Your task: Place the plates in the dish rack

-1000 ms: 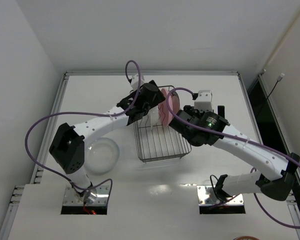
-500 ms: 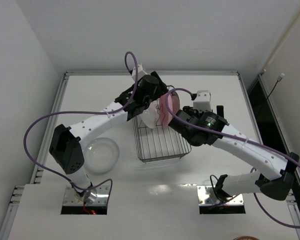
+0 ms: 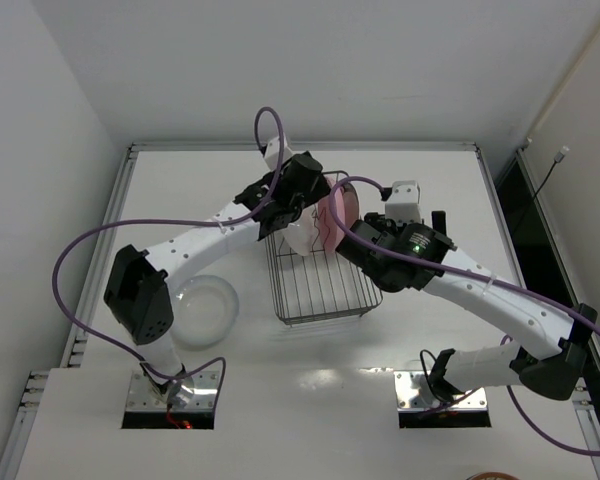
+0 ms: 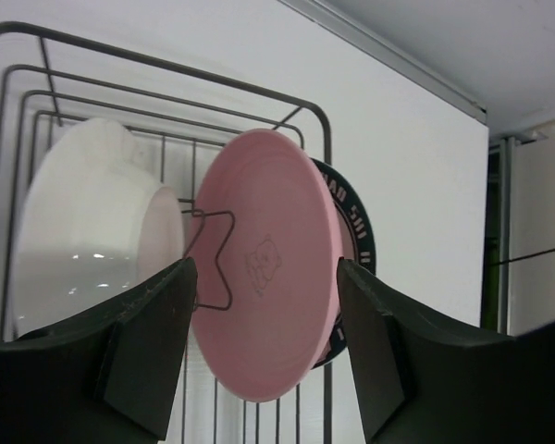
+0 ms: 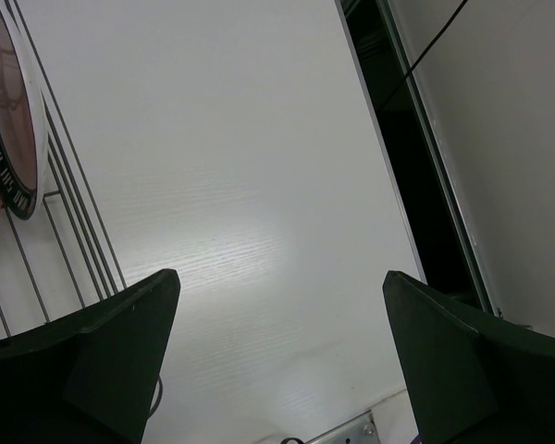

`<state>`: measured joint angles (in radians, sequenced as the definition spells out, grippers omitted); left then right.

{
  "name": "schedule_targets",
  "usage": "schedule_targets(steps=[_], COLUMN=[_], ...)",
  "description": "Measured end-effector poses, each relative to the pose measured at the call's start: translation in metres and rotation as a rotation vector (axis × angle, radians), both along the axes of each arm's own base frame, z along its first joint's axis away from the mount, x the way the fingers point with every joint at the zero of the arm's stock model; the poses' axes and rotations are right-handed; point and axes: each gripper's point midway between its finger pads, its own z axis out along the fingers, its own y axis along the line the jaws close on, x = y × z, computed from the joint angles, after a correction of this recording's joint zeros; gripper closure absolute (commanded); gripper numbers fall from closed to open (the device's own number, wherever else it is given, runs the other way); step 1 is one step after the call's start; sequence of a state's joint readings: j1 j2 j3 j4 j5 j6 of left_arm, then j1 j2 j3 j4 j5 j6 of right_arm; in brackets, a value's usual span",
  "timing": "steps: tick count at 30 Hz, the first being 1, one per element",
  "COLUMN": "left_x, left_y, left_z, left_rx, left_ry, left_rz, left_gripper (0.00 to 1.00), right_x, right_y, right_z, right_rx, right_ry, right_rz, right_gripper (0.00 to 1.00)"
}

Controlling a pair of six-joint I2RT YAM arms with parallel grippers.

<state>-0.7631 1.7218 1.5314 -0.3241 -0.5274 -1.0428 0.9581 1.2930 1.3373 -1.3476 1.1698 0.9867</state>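
White table [image 3: 430,180], and over it the left pincer [image 4: 264,277] hangs above the far end of the dish rack [image 3: 320,290], fingers apart, holding nothing. Just below it stand the whitish plate [image 4: 83,240], the pink plate [image 4: 277,231] and the patterned plate [image 4: 356,231]. The right pincer [image 5: 277,277] is wide apart too. The clear plate [image 3: 202,308] lies flat, near and left, so I think the left arm is closer.
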Motion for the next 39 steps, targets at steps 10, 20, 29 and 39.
schedule_targets(steps=[10, 20, 29, 39], left_x=[-0.002, 0.016, 0.011, 0.013], left_y=[0.079, 0.115, 0.108, 0.090], left_z=[-0.017, -0.046, -0.114, -0.109], left_rx=[0.060, 0.138, 0.243, 0.180], left_ry=[0.081, 0.177, 0.338, 0.328], left_rz=[0.140, 0.172, 0.113, 0.042], left_gripper=[0.89, 1.00, 1.00, 1.00], right_x=[-0.002, -0.004, -0.002, -0.003], right_y=[-0.001, -0.003, -0.005, -0.019], right_z=[-0.006, -0.018, -0.042, -0.079], right_rx=[-0.010, -0.029, -0.038, -0.026], right_ry=[0.017, 0.047, 0.098, 0.180], right_rz=[0.003, 0.002, -0.031, -0.104], right_gripper=[0.10, 0.68, 1.00, 1.00])
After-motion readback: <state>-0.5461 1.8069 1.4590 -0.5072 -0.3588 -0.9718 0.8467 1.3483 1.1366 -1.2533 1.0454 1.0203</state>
